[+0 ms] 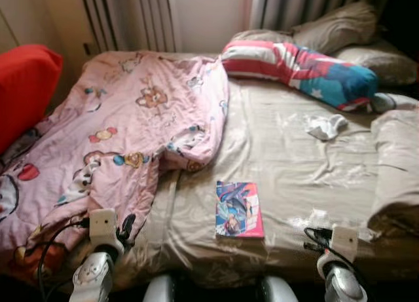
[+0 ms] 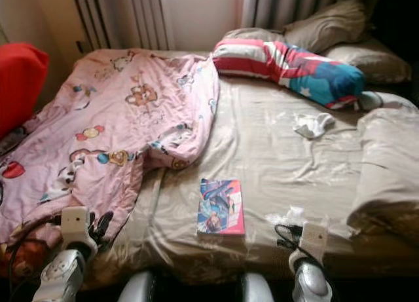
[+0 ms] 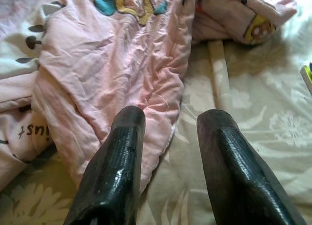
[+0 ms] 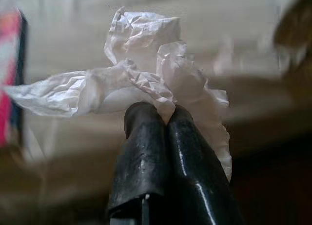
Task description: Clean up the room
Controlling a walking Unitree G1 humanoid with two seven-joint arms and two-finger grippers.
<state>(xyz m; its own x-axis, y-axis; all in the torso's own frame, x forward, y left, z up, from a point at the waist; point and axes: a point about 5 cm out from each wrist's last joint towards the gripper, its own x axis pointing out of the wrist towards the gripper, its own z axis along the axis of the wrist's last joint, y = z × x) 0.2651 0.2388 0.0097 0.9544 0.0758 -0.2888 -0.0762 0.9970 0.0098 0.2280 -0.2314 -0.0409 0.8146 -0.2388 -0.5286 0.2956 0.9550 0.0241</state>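
Right gripper (image 4: 163, 115): fingers pressed together, pinching crumpled tissue (image 4: 141, 78) at tips. Tissue light, soft, tears easily; hold by bunched middle. Left gripper (image 3: 170, 122): fingers spread, blanket (image 3: 107, 73) edge between tips.

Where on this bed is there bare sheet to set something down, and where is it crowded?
Bare sheet lies between the pink quilt, the book and the crumpled white tissue. More lies beyond the book toward the striped pillow. The bed's left half under the quilt and the right edge with bunched bedding are crowded.
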